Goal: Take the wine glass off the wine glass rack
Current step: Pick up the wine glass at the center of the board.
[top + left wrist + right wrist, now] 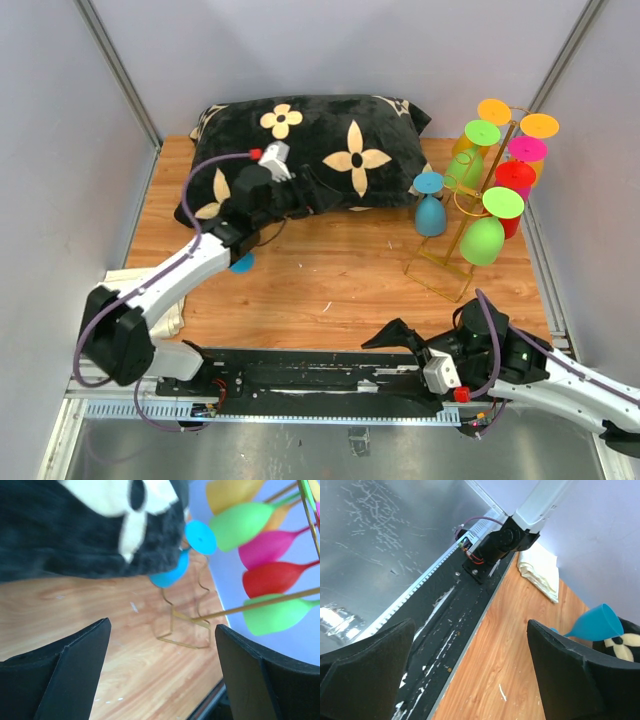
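**Rack upright at the right of the table; both grippers open and holding nothing.**

The right gripper (470, 624) hangs low over the base rail at the near edge, fingers spread with nothing between them. Farther in, the left gripper (162, 626) is above the table (330, 280) at the front edge of the pillow (320, 130), fingers likewise apart and unloaded. A light-blue glass (597, 622) lies tilted beside that pillow edge with its rim raised. In the top view the left forearm covers most of it. The wine glass rack (240, 609) stands to the right with its long axis vertical and its rectangular wire base flat on the wood. Seven hung glasses (482, 240) hang from its hooks, feet up and bowls down. The teal one hangs inverted on the left side of the rack.
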Robot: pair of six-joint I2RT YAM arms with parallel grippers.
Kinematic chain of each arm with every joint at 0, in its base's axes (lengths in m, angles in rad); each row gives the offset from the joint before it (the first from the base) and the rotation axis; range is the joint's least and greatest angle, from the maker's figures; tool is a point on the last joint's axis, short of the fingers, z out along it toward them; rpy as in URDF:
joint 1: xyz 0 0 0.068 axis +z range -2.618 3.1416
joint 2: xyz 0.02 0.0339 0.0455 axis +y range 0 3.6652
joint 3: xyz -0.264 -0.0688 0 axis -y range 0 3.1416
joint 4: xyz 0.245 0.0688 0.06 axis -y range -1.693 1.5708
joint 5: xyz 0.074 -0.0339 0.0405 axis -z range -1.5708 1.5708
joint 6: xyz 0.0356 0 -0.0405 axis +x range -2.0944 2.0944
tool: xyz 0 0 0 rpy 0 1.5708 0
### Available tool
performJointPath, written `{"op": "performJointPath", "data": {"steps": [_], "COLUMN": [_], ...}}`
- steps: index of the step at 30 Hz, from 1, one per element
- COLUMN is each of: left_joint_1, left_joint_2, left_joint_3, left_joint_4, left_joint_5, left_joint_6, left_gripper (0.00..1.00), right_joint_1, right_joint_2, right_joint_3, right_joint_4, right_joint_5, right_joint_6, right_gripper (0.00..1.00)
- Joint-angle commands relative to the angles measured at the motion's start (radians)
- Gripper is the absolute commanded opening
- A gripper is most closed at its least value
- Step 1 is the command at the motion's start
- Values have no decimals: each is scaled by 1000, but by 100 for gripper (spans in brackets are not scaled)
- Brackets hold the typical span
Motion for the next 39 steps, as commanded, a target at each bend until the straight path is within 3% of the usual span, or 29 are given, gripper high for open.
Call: {"op": "performJointPath", "data": {"steps": [1,8,16,25,34,39], "left_joint_1": [-118,-238,-312,-356,-371,-371], "left_joint_2": [140,355,580,751,877,922], "left_joint_3": [58,134,294,420,564,614], "left_joint_4": [225,403,461,477,440,429], "left_joint_5": [-5,-155,-321,-403,-441,-454], "left_joint_6": [-125,-298,-468,-636,-725,-752], "left_gripper": [91,93,93,89,80,70], "right_joint_1": [25,26,26,26,26,26], "right_joint_2": [-70,-163,-187,-293,-296,-296], "right_joint_3": [23,107,205,314,345,336], "right_joint_4": [-100,-181,-313,-507,-586,-584], "right_joint_5": [-47,4,0,169,203,203], "right_joint_6": [48,110,134,61,45,40], "right_gripper": [94,93,92,94,94,95]}}
